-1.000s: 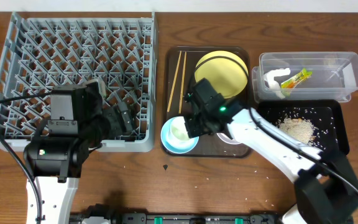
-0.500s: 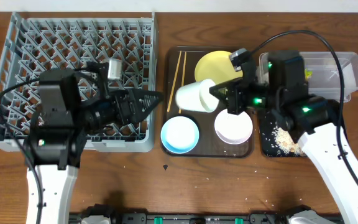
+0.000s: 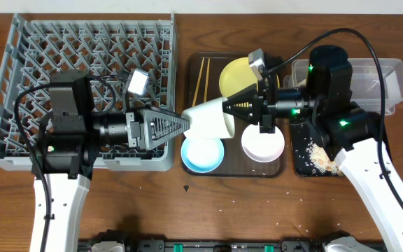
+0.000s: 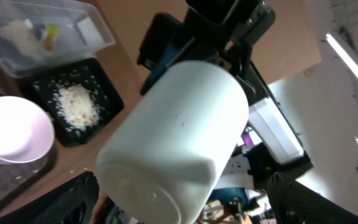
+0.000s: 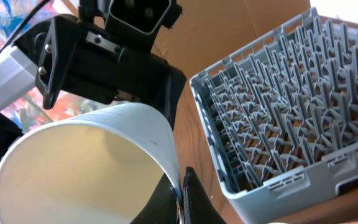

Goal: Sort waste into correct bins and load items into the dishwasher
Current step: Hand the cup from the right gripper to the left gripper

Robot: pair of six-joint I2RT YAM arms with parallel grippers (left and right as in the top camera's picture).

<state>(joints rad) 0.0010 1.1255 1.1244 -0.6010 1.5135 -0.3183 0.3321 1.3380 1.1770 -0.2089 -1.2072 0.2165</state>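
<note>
My right gripper is shut on the rim of the small white cup and holds it on its side in the air above the light blue bowl. In the right wrist view the fingers pinch the cup wall. My left gripper is open, its fingers either side of the cup's base. The white bowl, yellow plate and chopsticks lie on the brown tray. The grey dish rack is at the left.
The dark brown serving tray sits in the middle. The clear tub at the back right holds the tissue and wrapper. The black tray with food scraps lies under my right arm.
My right gripper lifted the cup off the tray, almost straight up. My left gripper reached right and now has its open fingers around the cup's base.
</note>
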